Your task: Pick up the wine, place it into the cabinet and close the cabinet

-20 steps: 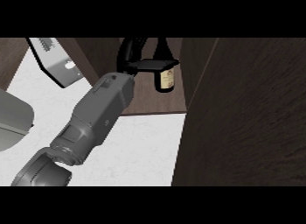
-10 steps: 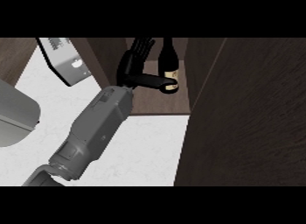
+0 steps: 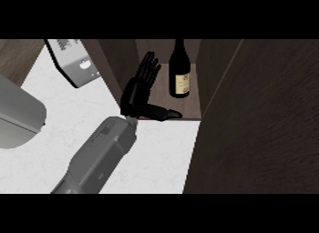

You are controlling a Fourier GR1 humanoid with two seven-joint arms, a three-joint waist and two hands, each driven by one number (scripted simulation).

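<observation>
Head view: my hand (image 3: 141, 91) reaches over the white surface (image 3: 68, 123) into the open cabinet (image 3: 189, 59), fingers (image 3: 147, 68) straight and apart, thumb out toward the wine (image 3: 180, 68), holding nothing. The wine stands inside the cabinet just beside my fingers, on their thumb side, long axis upright. The door (image 3: 270, 118) hangs open beyond it; I judge closing comes next.

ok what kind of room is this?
Most likely a kitchen: a pale marbled counter, a dark wood cabinet with a wine bottle standing inside, and a grey appliance at the back.
</observation>
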